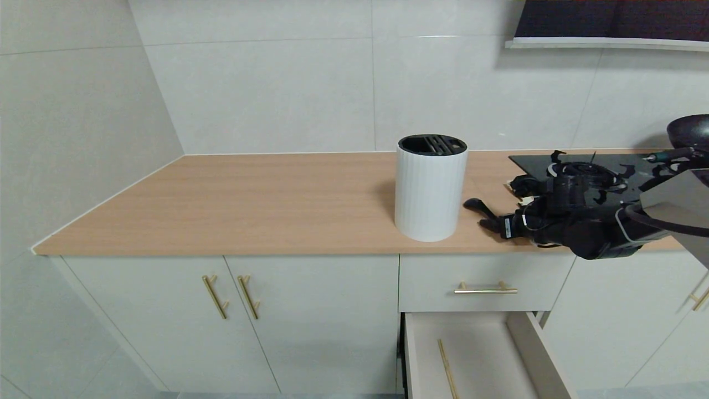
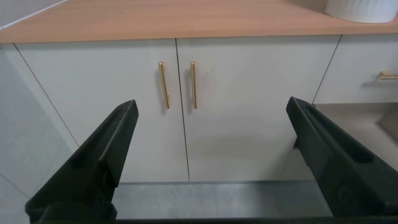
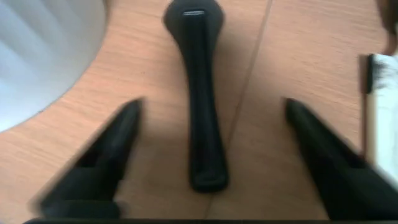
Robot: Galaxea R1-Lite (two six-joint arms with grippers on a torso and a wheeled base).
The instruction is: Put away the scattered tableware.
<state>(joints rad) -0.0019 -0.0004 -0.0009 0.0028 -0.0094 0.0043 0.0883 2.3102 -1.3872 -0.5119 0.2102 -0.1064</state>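
A black utensil handle (image 3: 202, 106) lies flat on the wooden counter (image 1: 249, 199), just right of the white ribbed utensil holder (image 1: 429, 191). My right gripper (image 3: 211, 109) is low over the counter and open, one finger on each side of the handle without touching it. In the head view the handle's (image 1: 475, 205) far end pokes out past the right gripper (image 1: 490, 220) toward the holder. My left gripper (image 2: 211, 109) hangs open and empty in front of the counter, facing the cabinet doors (image 2: 180, 112).
A black hob (image 1: 587, 166) with a dark pan (image 1: 689, 130) is at the counter's right end. A white item (image 3: 376, 112) lies beside the handle. Below, a drawer (image 1: 520, 349) stands pulled out with a thin wooden stick (image 1: 447, 368) inside.
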